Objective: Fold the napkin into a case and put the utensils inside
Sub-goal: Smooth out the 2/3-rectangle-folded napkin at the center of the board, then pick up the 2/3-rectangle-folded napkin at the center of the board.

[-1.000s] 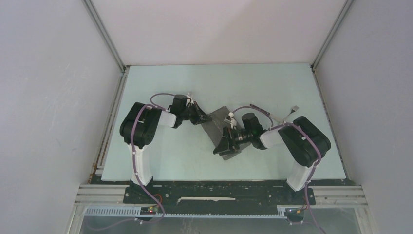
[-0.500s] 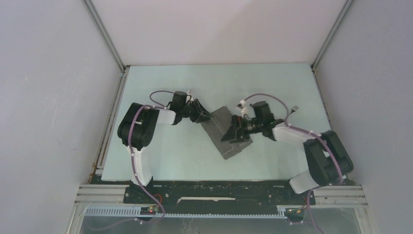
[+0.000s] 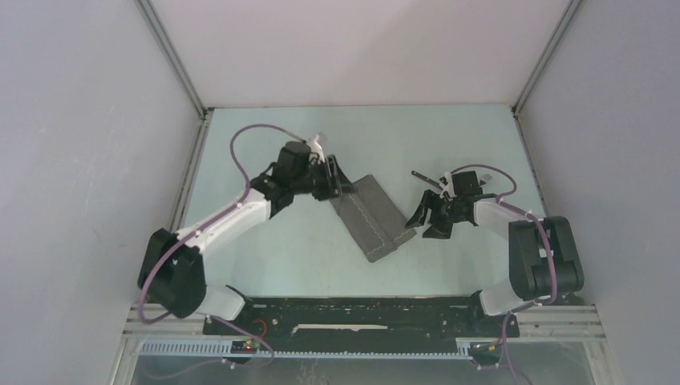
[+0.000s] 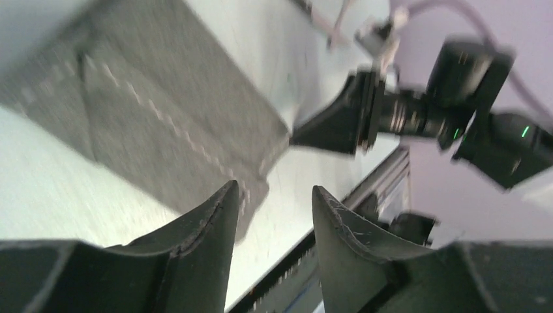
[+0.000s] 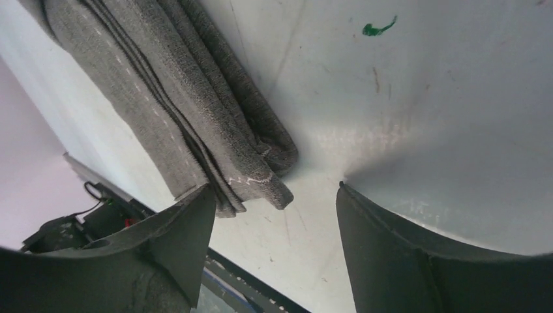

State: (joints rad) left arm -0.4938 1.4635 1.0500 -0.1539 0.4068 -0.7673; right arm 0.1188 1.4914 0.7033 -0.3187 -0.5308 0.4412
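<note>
The napkin (image 3: 373, 216) lies folded as a narrow case on the worktop (image 3: 281, 257). The left hand (image 3: 343, 186) is held at its far end, the right hand (image 3: 422, 226) beside its near end. Both are spread and empty, seemingly so the folds are left undisturbed.

Napkin (image 5: 163, 111) upper end beyond both wrist views' edges; left wrist view blurry.

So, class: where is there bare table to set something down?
Free: the far strip of table between napkin and back wall, and the near strip before the front rail. Crowded: mid-table, where left claw and right claw flank the napkin.
</note>
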